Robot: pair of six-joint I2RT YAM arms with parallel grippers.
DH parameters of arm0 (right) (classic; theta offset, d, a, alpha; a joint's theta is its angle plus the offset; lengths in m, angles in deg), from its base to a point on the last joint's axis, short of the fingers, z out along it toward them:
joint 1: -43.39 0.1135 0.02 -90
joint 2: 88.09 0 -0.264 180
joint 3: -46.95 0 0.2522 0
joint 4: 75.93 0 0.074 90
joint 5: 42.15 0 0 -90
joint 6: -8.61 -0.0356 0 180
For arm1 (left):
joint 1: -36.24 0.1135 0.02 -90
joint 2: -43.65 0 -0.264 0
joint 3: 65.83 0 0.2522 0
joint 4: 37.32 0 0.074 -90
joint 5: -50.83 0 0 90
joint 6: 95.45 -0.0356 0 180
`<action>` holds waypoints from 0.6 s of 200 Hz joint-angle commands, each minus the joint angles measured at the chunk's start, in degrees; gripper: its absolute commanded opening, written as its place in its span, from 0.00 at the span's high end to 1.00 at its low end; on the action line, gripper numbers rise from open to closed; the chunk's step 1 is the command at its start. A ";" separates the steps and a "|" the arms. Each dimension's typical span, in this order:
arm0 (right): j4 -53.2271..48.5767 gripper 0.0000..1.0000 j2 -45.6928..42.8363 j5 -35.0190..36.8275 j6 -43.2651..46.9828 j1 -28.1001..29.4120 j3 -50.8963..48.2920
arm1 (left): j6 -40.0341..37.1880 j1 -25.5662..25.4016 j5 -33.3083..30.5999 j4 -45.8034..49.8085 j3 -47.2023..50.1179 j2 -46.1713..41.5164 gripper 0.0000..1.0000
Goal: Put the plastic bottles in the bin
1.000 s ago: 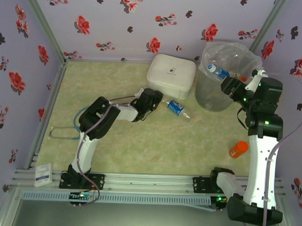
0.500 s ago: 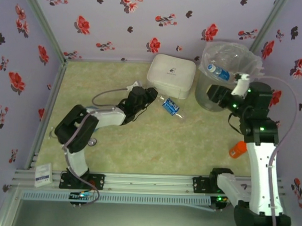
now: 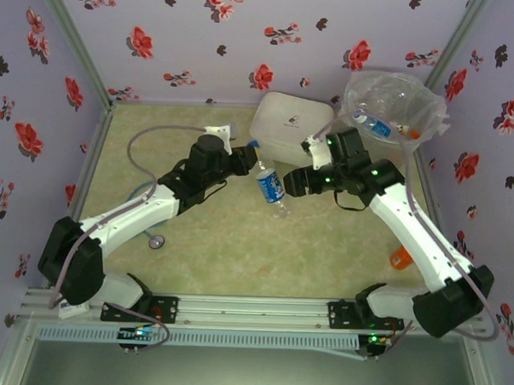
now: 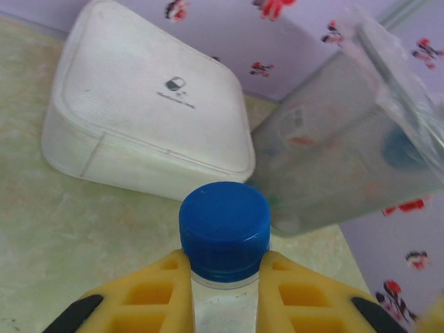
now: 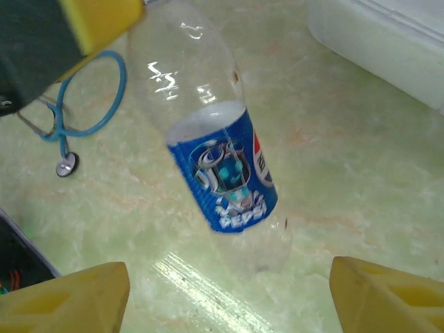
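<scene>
A clear plastic bottle point(image 3: 270, 186) with a blue label and blue cap point(image 4: 224, 229) hangs tilted above the table's middle. My left gripper point(image 3: 248, 161) is shut on its neck just below the cap, its yellow fingers point(image 4: 149, 295) on either side. My right gripper point(image 3: 290, 184) stands open right beside the bottle's lower end; in the right wrist view the bottle point(image 5: 222, 173) lies ahead of the wide-apart fingertips point(image 5: 76, 298), untouched. The bin point(image 3: 387, 155), lined with a clear bag, stands at the back right with bottles point(image 3: 375, 125) inside. An orange bottle point(image 3: 399, 257) lies at the right, partly behind the right arm.
A white lidded box point(image 3: 285, 125) sits at the back, just left of the bin point(image 4: 347, 159). A blue stethoscope point(image 3: 152, 239) lies on the left of the table under the left arm. Flowered walls close in the back and sides.
The left arm has raised the bottle off the table and swung it upright towards the middle. The right arm has left the bin and come left to the bottle, its jaws wide.
</scene>
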 commanded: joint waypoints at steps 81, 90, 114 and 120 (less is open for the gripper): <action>10.52 0.16 9.34 -9.36 5.35 1.52 1.28 | -2.71 -0.09 14.23 -2.57 -0.48 -1.12 0.85; 8.10 0.17 9.50 -5.00 5.69 1.46 2.11 | -2.67 -0.02 13.26 -2.05 -0.39 -1.12 0.84; 6.07 0.20 5.60 3.09 1.51 -0.52 -0.27 | -3.53 -0.09 8.48 2.43 -0.01 -1.30 0.73; 7.46 0.20 3.44 3.42 -0.97 -1.70 -2.27 | -4.28 -0.12 7.26 3.19 0.39 -1.19 0.68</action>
